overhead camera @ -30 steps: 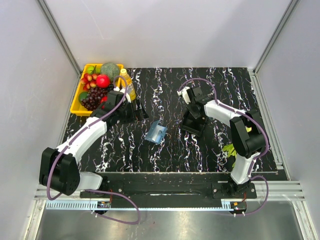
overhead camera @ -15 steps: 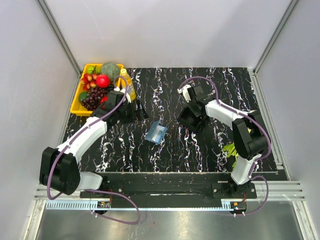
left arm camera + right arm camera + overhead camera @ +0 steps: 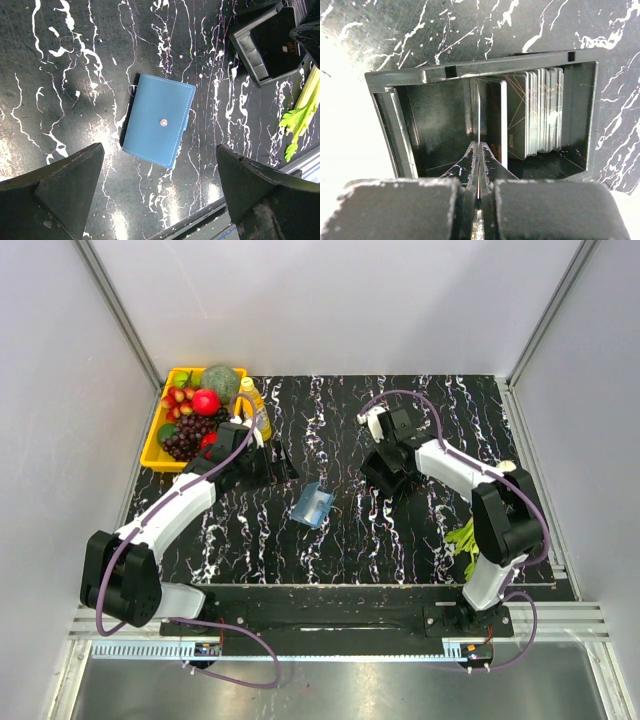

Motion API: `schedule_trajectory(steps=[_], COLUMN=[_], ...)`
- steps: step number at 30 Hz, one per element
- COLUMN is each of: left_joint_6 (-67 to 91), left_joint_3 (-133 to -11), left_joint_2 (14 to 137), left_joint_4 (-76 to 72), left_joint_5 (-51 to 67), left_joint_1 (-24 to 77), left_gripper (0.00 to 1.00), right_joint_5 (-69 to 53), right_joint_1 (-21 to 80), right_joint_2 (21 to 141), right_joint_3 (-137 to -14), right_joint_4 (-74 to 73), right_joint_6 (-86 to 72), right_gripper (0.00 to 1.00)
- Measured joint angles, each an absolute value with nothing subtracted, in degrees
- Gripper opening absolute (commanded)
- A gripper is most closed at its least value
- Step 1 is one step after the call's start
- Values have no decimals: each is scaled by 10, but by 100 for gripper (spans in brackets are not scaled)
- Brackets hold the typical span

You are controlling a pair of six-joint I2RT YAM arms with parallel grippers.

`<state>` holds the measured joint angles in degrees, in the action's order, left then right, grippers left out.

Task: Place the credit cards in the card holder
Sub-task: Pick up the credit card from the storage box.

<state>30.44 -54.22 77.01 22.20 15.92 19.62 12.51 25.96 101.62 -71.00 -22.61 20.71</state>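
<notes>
Blue card holder on counter; left jaws wide open, empty. Right jaws pinch credit card inside black box.

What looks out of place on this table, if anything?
A green leafy stalk lies alone near the front right corner of the table, far from the yellow tray at the back left where the other produce sits. Nothing looks spilled or broken.

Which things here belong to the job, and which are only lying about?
For the job: credit cards in the black box, one pinched by the right end effector; blue card holder.
Lying about: yellow fruit tray, yellow bottle, green vegetable.
</notes>
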Motion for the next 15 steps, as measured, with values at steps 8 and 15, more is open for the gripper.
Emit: schedule_trajectory(steps=[8,15], left_joint_6=[305,305], left_joint_3=[-542,-542], left_joint_2=[770,770], left_joint_4=[222,222], left_joint_5=[164,168], left_joint_1=[196,196], left_gripper=[99,99], right_joint_5=[112,62], right_joint_1=[258,241], right_joint_2=[992,992], right_joint_3=[-714,-735], right_joint_4=[-226,-248], right_joint_6=[192,158], right_gripper=[0,0])
